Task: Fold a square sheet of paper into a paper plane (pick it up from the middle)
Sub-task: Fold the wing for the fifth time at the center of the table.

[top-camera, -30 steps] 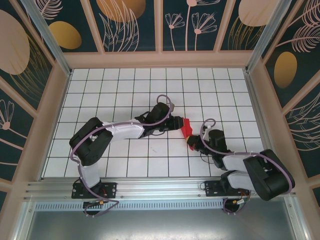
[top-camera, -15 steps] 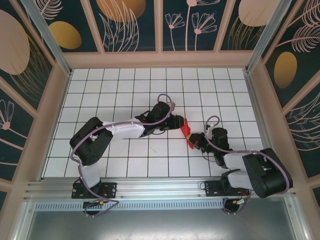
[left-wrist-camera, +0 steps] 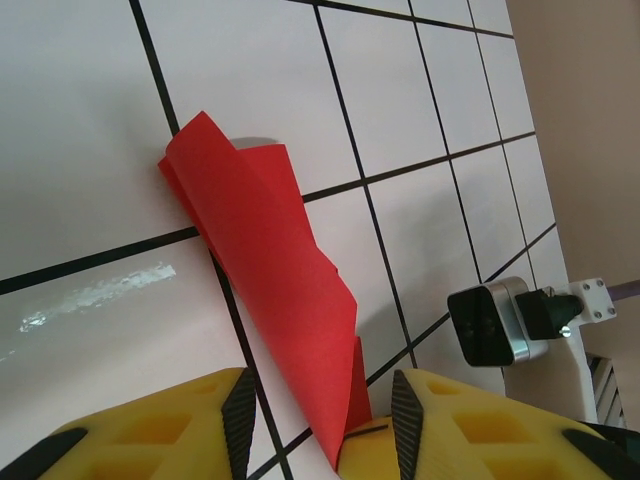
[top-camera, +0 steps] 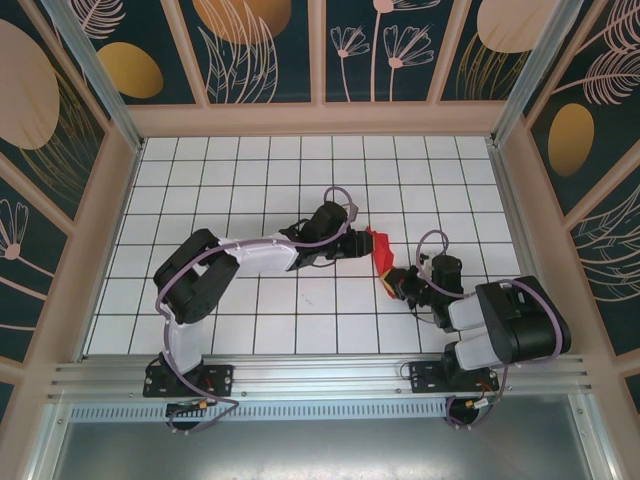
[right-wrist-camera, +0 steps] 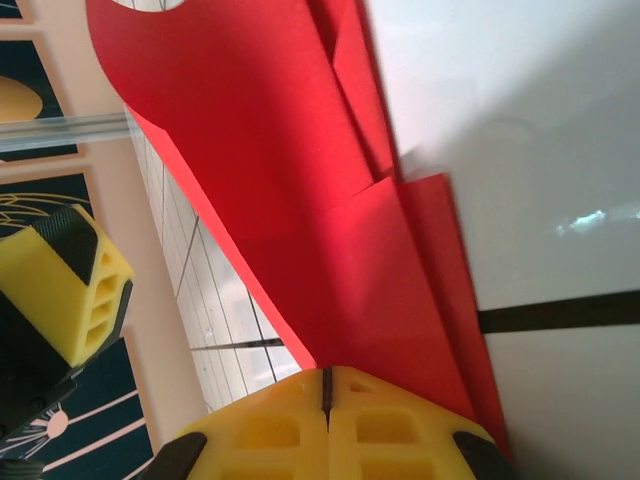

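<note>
The red paper (top-camera: 381, 252) is folded into a narrow, pointed, layered shape and stands tilted off the white tiles. My right gripper (top-camera: 393, 283) is shut on its near end; in the right wrist view the yellow jaws (right-wrist-camera: 325, 385) meet on the paper (right-wrist-camera: 300, 180). My left gripper (top-camera: 357, 243) is open at the paper's left side. In the left wrist view its fingers (left-wrist-camera: 318, 400) straddle the paper's lower end (left-wrist-camera: 270, 280) without pinching it. The right gripper's yellow fingertip (left-wrist-camera: 372, 452) shows between them.
The white tiled floor (top-camera: 250, 180) stretches behind and to the left of both arms. Wooden walls (top-camera: 320, 118) enclose it. The right wrist camera block (left-wrist-camera: 490, 322) sits close to the left gripper's right finger. A left finger (right-wrist-camera: 70, 290) shows beside the paper.
The left gripper has slid right, closer around the paper. The right arm has drawn in and turned, and the paper it holds has shifted slightly right and tilted.
</note>
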Tool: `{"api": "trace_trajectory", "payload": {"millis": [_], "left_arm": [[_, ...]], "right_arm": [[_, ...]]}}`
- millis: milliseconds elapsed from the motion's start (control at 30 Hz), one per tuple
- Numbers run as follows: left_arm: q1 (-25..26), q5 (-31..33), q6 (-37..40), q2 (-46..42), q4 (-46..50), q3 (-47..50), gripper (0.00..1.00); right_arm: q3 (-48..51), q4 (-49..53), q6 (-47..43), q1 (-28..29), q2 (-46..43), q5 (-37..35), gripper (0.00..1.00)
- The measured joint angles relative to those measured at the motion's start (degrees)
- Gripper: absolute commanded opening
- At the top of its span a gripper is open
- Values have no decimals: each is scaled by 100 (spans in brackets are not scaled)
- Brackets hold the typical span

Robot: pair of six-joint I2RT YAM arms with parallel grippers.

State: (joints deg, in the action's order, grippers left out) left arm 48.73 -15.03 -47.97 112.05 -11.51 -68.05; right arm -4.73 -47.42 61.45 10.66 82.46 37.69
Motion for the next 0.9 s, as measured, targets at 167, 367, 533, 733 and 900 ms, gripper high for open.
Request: {"api": "trace_trajectory", "payload": {"millis": [167, 367, 533, 733, 900], "left_arm": [[4, 4, 20, 140, 31, -245, 44], [2, 382, 33, 57, 166, -208, 51], [-107, 728, -46, -586, 173, 354, 52], [-254, 1040, -57, -1217, 153, 791, 52], [-256, 1014, -52, -1248, 125, 973, 52]], "right_arm": [[-59, 0, 24, -33, -17, 262, 0], [-435, 291, -118, 122, -282, 448, 0], [-713, 201, -87, 570, 68, 466, 0], [-1016, -199, 170, 1239, 793, 439, 0], [-1038, -481, 369, 1303, 933, 393, 0]]}}
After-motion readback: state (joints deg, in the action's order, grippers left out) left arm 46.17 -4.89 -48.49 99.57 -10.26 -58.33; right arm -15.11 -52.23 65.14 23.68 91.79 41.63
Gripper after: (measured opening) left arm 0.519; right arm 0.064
